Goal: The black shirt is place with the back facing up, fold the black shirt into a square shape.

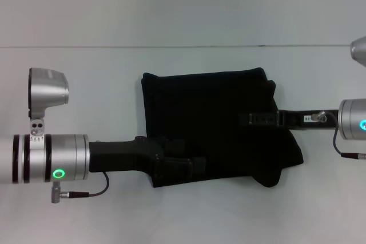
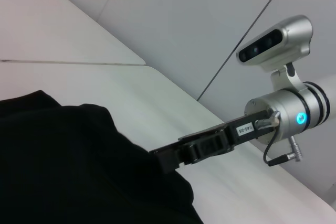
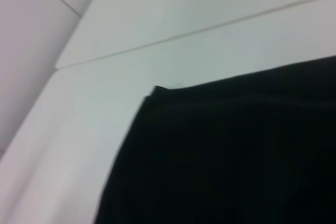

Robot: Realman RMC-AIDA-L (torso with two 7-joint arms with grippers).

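Two grippers over a folded black shirt

Both arms reach inward across the white table point(image 1: 68, 84). The black shirt point(image 1: 211, 124) lies folded into a rough rectangle at its middle. The left gripper point(image 1: 191, 167) sits over the shirt's near left edge, the right gripper point(image 1: 251, 119) over its right side. Black fingers against black cloth: the left pair is parted, not pinching fabric, but whether the right pair is parted or pinching fabric cannot be told.

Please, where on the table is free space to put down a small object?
The table is bare behind the black shirt, and along the front edge. The middle is crowded: the left hand and right hand reach over the shirt from both sides.
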